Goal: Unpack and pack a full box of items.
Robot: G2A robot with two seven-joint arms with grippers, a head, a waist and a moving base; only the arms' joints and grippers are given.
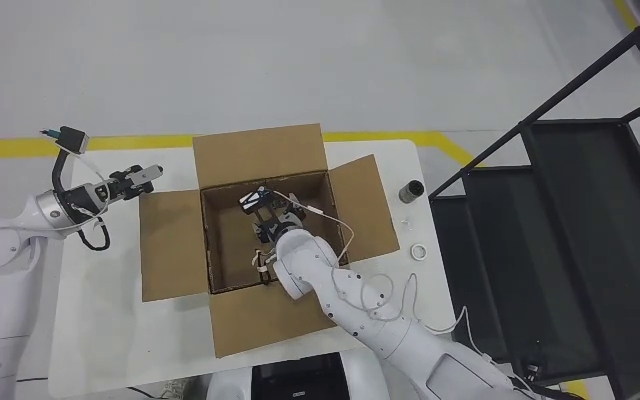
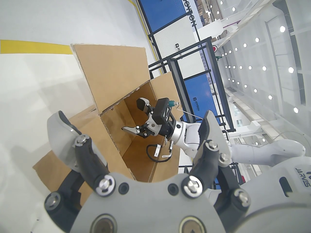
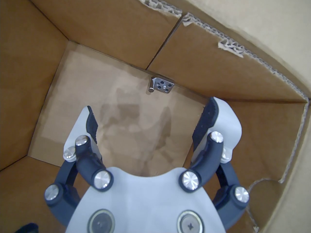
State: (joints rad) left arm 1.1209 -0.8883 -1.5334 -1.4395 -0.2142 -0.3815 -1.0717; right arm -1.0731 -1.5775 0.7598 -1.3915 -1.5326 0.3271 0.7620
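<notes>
Step in hand, as we judge it: the unpacking half, late stage. The cardboard box (image 1: 258, 156) sits mid-table (image 1: 110, 300) with all four flaps folded out.

Right arm is down inside the box. The right gripper (image 3: 150, 112) is released, its fingers spread wide with nothing between them, hanging above the box floor. The one item we can see inside is a small metal mounting plate (image 3: 161, 86), drilled with holes and with a short peg at one end. It lies flat on the floor, touching the foot of a side wall and just beside the seam where two wall panels meet. It is ahead of the fingertips, not between them.

The left gripper (image 1: 143, 177) is also released and empty. It is held outside the box, just beside the outer edge of the left flap.

A dark cylinder (image 1: 411, 190) and a white ring (image 1: 421, 252) lie on the table past the right flap, well apart from the box. We take them for items already out.

Next move, our estimate: carry the right gripper forward to the wall, lower it, and clench on the plate.
- The plate is thin and hard against the cardboard, so one finger has little room behind it.
- The raised peg end looks the better hold.
- Risk: the plate slides along the wall instead of lifting.
</notes>
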